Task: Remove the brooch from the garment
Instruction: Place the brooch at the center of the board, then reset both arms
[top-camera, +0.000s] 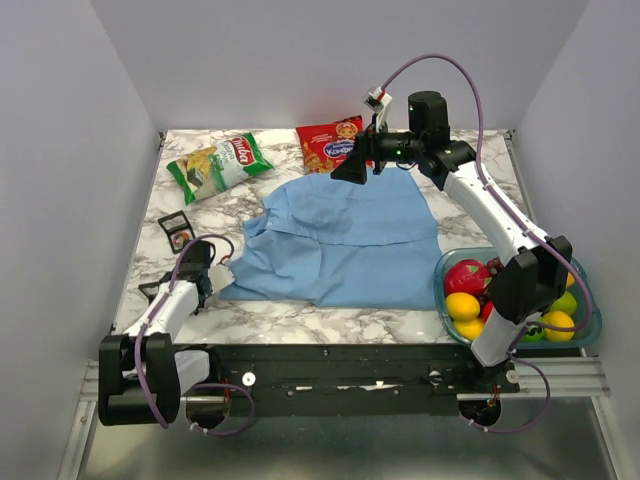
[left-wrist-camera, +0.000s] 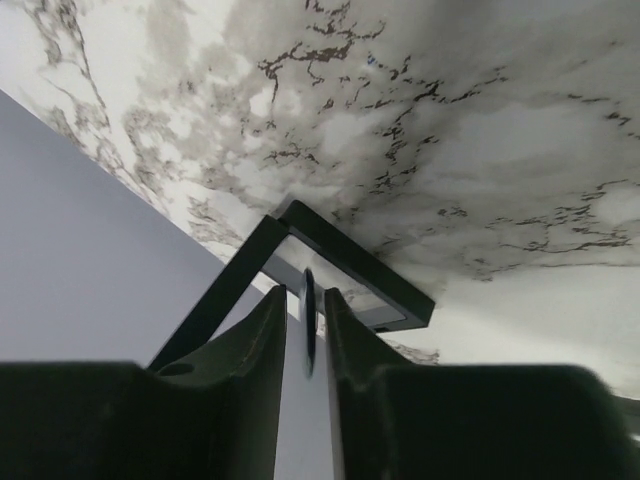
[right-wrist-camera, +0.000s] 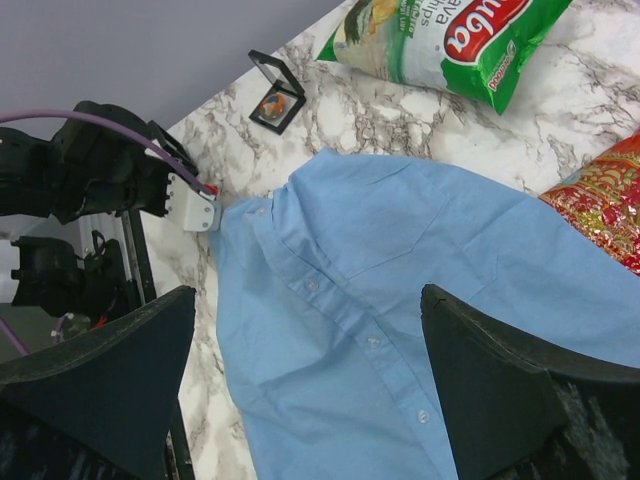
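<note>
By the left gripper (left-wrist-camera: 305, 298) the brooch (left-wrist-camera: 308, 335) is pinched edge-on, over a black-framed case (left-wrist-camera: 360, 262); the right gripper (right-wrist-camera: 307, 300) is held spread above the garment (right-wrist-camera: 400, 260).

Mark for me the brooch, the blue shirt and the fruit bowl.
brooch (left-wrist-camera: 308, 318): left wrist view, its thin edge, seen end-on.
blue shirt (top-camera: 345, 240): top external view, middle of the fabric.
fruit bowl (top-camera: 440, 272): top external view, left rim.

Our marble bench (top-camera: 330, 315), blue shirt (top-camera: 340, 240) spread centrally, green chip bag (top-camera: 218, 163), red snack bag (top-camera: 328, 143) behind, black case (top-camera: 178, 229) left, fruit bowl (top-camera: 438, 283) right
</note>
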